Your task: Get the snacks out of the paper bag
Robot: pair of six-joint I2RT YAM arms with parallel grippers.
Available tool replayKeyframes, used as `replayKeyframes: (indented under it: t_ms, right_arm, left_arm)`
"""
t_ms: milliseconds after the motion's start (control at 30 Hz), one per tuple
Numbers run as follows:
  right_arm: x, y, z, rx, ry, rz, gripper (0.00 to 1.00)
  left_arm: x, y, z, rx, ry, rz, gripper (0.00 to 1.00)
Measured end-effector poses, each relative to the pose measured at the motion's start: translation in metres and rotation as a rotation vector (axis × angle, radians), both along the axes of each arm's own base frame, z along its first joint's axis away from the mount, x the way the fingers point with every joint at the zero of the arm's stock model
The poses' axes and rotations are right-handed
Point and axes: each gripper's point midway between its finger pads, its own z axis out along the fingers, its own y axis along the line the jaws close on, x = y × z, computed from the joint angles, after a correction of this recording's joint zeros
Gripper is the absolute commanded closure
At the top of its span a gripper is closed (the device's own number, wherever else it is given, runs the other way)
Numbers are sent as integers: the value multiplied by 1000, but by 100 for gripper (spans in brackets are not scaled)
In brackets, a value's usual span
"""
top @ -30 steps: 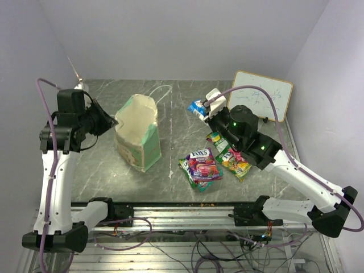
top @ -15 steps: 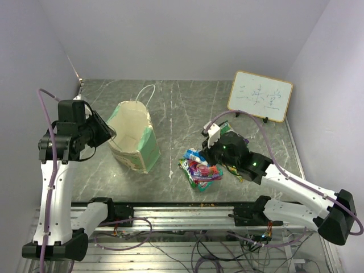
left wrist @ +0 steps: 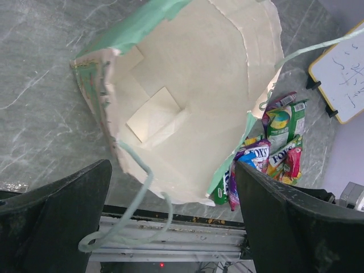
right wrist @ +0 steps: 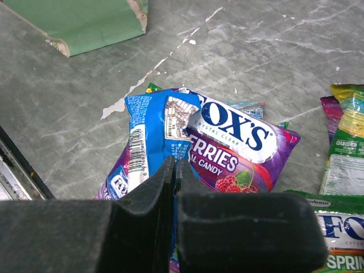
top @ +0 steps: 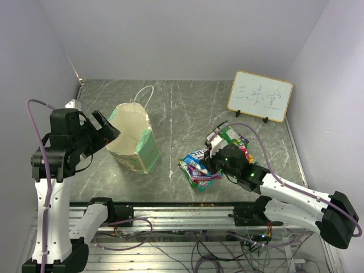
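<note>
The mint-green paper bag [top: 135, 138] stands tilted on the grey table, its mouth facing my left gripper [top: 107, 129]. That gripper [left wrist: 173, 227] is open, wide apart from the bag's rim. In the left wrist view the bag [left wrist: 193, 79] shows its cream inside, a string handle [left wrist: 139, 187] and strips of its mint-green outside. My right gripper [top: 211, 161] is shut on the edge of a blue snack packet [right wrist: 145, 142], which lies on a purple berries packet [right wrist: 244, 156]. More snacks [top: 232, 136] lie right of it.
A white framed whiteboard [top: 260, 95] stands at the back right. Green-yellow packets [right wrist: 344, 142] lie beside the purple one. The metal rail [top: 182, 213] runs along the table's near edge, just below the bag and the snack pile.
My left gripper has opened and let go of the bag's rim, and the bag has settled lower. My right gripper has brought the blue packet down onto the snack pile.
</note>
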Motion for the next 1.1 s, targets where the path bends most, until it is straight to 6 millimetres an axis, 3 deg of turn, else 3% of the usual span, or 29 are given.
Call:
replayKeyframes:
  t_ms: [167, 500, 733, 967, 1000, 1033, 1100]
  right_arm:
    - [-2, 0, -5, 15, 16, -12, 100]
    - [-3, -2, 0, 39, 14, -27, 76]
    - [-2, -3, 1, 38, 10, -32, 63]
    - [6, -1, 20, 45, -14, -52, 34]
    - [8, -1, 25, 48, -24, -59, 22]
    - [13, 0, 34, 50, -33, -77, 4]
    - [26, 0, 53, 51, -42, -140, 0]
  left_arm:
    - [-2, 2, 14, 15, -20, -2, 0]
    - [-2, 10, 78, 77, -193, 2, 0]
    - [-2, 15, 83, 116, -208, 3, 0]
    - [-1, 19, 82, 149, -202, -5, 0]
    - [-1, 19, 84, 155, -206, -9, 0]
    - [0, 19, 85, 162, -210, -13, 0]
    - [1, 20, 89, 177, -217, -25, 1]
